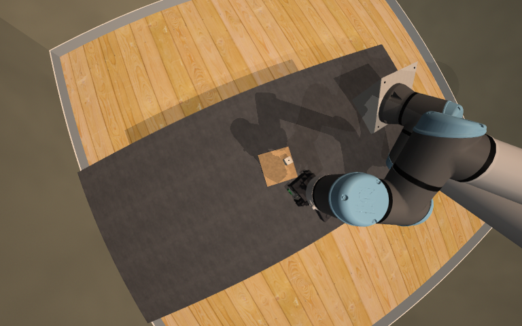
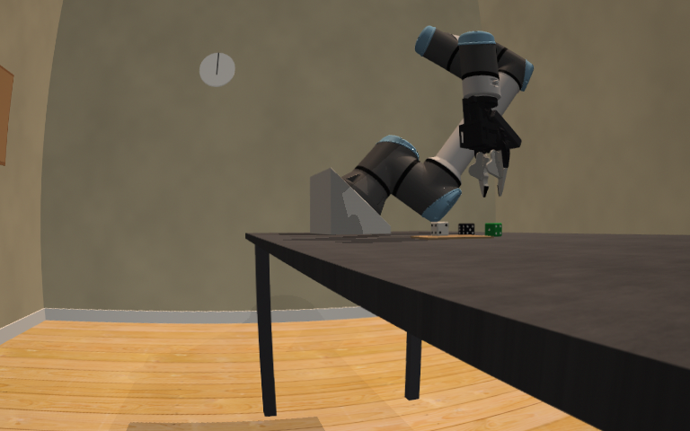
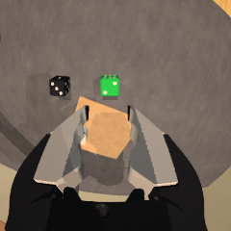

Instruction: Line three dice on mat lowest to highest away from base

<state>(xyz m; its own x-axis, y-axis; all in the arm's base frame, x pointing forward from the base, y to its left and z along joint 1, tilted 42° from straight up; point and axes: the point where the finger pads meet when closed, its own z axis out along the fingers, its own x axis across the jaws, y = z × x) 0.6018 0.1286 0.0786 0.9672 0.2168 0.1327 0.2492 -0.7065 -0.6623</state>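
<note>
The gripper point(image 1: 299, 189) point(image 2: 491, 193) point(image 3: 108, 106) is hiding the black die point(image 2: 465, 228) point(image 3: 60, 86) from above and most of the green die point(image 2: 492, 229) point(image 3: 110, 86); in the wrist view a finger is covering most of the white die point(image 1: 287, 161) point(image 2: 439, 228) point(image 3: 84, 141). Three dice are resting on one table point(image 1: 192, 200) point(image 2: 575, 264) point(image 3: 159, 53), only the white one on the mat point(image 1: 274, 171) point(image 2: 453, 236) point(image 3: 107, 132), near its edge. A gap is separating black from green. The claw is hovering partly spread, pinching nothing, well above them.
</note>
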